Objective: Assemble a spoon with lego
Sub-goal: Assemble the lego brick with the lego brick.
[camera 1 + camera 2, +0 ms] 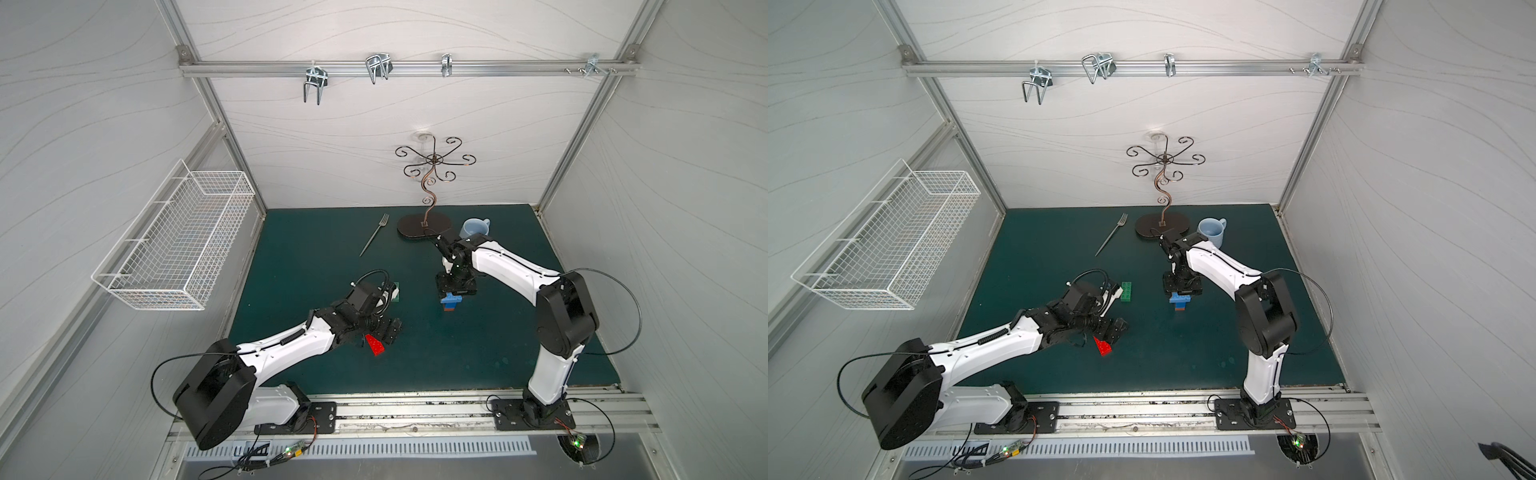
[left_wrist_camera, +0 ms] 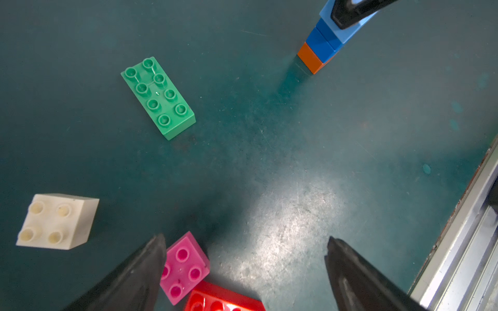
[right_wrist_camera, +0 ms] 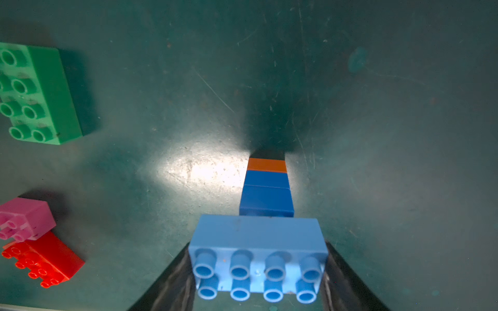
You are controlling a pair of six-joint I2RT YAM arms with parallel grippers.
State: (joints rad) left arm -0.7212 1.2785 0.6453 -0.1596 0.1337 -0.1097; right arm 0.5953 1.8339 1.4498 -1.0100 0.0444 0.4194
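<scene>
Lego (image 2: 158, 97) on scuffed teal mat (image 2: 269, 161), white walls (image 1: 374, 124)

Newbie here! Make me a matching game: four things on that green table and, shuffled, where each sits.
Things: 1 long green plastic brick; 2 small pink plastic brick; 3 long light-blue plastic brick; 4 thin silver metal fork.
Places: A in the right claw; B near the dark stand base; C alone on the mat; D against the red brick.
Pairs: 1-C, 2-D, 3-A, 4-B.
</scene>
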